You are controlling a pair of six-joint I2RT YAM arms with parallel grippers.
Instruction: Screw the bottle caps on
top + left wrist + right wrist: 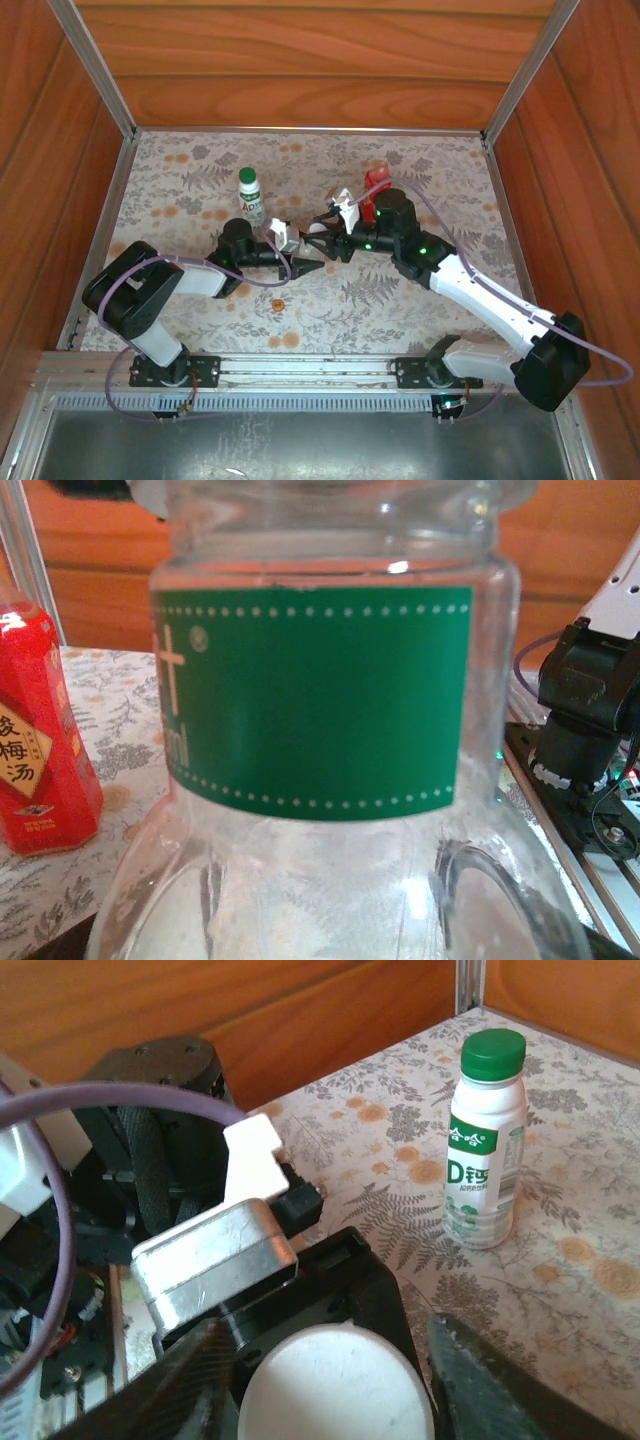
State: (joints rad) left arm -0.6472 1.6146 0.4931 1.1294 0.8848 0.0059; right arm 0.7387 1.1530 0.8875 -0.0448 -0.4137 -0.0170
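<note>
Three bottles are counted. A white bottle (250,202) is stood upright towards the back left of the mat. A red bottle (376,186) is stood towards the back right. A clear bottle (320,780) with a green label is seen close against the left wrist camera. Three caps are counted. A green cap (493,1052) is seated on the white bottle. A white cap (335,1385) is seen between the two arms. A small orange cap (279,303) is laid loose on the mat nearer the front.

The left arm is folded low, and the left gripper (303,267) is pointed to the right. The clear bottle is grasped upright in it, with dark fingers seen through the glass on either side of the lower part. The right arm is reached across from the front right corner, and the right gripper (330,245) is angled down towards the left one. The white cap is framed by its fingers (190,1380), one on each side. Whether they are pressed on the cap cannot be told.

The table is covered by a pale mat (430,290) printed with ferns and orange flowers. It is enclosed by wooden walls (300,60), and a metal rail (300,368) is run along the front edge.
</note>
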